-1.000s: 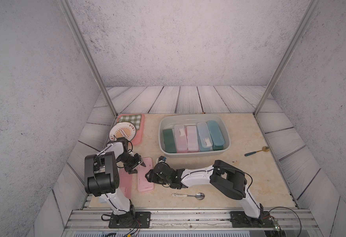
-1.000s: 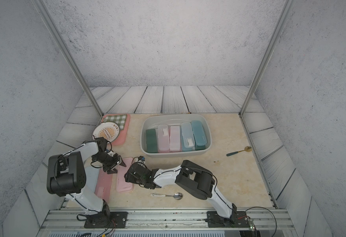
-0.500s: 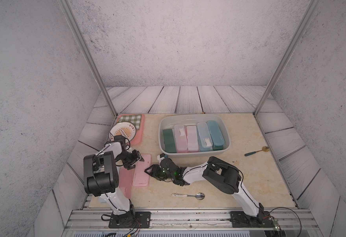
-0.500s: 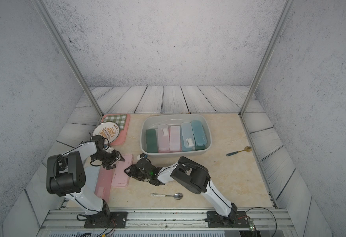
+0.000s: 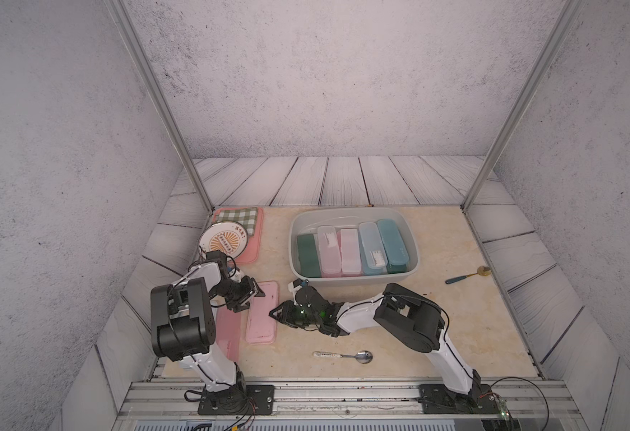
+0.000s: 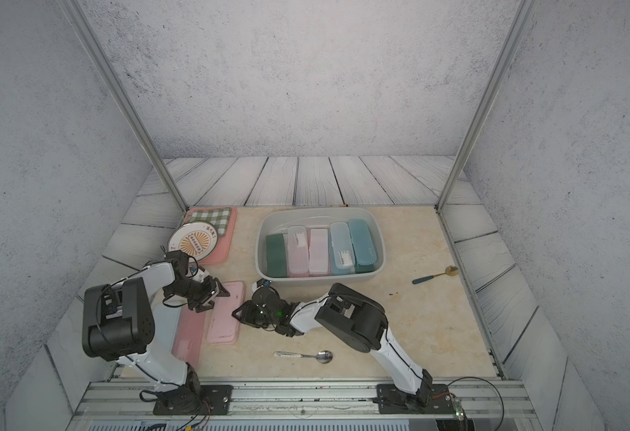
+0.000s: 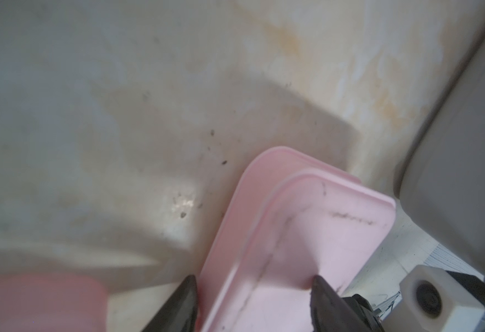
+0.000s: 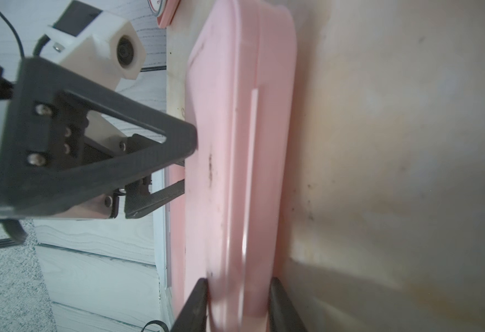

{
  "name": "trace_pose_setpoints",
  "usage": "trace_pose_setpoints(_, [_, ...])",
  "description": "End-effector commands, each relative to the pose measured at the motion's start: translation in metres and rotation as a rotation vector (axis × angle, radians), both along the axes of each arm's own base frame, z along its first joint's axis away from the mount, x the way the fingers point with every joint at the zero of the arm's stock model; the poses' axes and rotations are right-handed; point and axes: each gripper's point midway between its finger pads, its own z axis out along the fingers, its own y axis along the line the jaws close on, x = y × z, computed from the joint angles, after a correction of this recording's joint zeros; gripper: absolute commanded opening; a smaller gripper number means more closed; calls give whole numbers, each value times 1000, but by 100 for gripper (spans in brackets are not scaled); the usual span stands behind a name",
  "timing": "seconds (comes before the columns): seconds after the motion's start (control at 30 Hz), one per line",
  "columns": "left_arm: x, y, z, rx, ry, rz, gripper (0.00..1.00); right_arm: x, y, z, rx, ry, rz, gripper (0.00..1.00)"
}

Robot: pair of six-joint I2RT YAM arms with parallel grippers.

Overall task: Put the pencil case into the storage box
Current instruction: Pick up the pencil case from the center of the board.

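Two grippers are set at one opaque pink rectangular plastic pencil case (image 5: 262, 321), which is seen on the beige marbled tabletop (image 5: 492, 336), near the front wall of the light grey plastic storage box (image 5: 351, 280) and outside it. The right gripper (image 8: 237, 290) is clamped over the long edge nearest it. The left gripper (image 5: 252, 299) straddles the opposite edge by the far corner; whether it is clenched cannot be told. Five other cases (image 5: 349, 250) are laid side by side in the box.
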Motion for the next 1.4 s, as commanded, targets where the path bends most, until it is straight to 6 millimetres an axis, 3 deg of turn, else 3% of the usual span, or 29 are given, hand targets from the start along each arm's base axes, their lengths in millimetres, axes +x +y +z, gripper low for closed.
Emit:
trace_pose_setpoints(0.0, [-35, -43, 19, -245, 134, -15, 62, 8, 1, 28, 46, -138, 23, 25])
trace_pose_setpoints(0.1, [-34, -45, 21, -255, 125, -17, 62, 7, -7, 27, 46, -142, 20, 28])
trace_pose_setpoints(0.23, [-33, -46, 26, -261, 97, -20, 62, 11, -16, 19, 21, -130, 4, 48])
trace_pose_setpoints(0.33, [-32, -46, 27, -265, 94, -21, 62, 10, -14, 27, 59, -142, 24, 49])
trace_pose_setpoints(0.47, [-32, -46, 28, -261, 86, -21, 62, 11, -17, 29, 80, -145, 24, 29])
trace_pose_setpoints(0.63, [-27, -44, 37, -244, 44, -27, 62, 10, -30, 29, 72, -139, 9, 24])
trace_pose_setpoints(0.73, [-16, -39, 61, -225, -62, -42, 64, 9, -42, 37, 53, -151, 0, 20])
trace_pose_setpoints(0.83, [-5, -25, 95, -113, -222, -61, 71, 5, -54, 60, 50, -182, 1, 18])
trace_pose_setpoints(0.87, [-3, -20, 106, -68, -273, -67, 78, 3, -59, 71, 50, -199, 2, 17])
trace_pose_setpoints(0.9, [-2, -16, 115, -35, -307, -73, 99, 2, -64, 80, 43, -212, -2, 17])
trace_pose_setpoints(1.07, [-2, 1, 150, 134, -449, -133, 100, 1, -101, 130, -40, -290, -49, 16])
trace_pose_setpoints(1.13, [-2, 10, 160, 212, -495, -153, 100, 9, -117, 147, -66, -309, -109, 16])
trace_pose_setpoints(1.23, [-3, 19, 177, 301, -567, -165, 100, 34, -140, 172, -49, -312, -192, 16])
trace_pose_setpoints(1.37, [-10, 13, 194, 316, -633, -255, 100, 86, -165, 190, -82, -322, -276, 17])
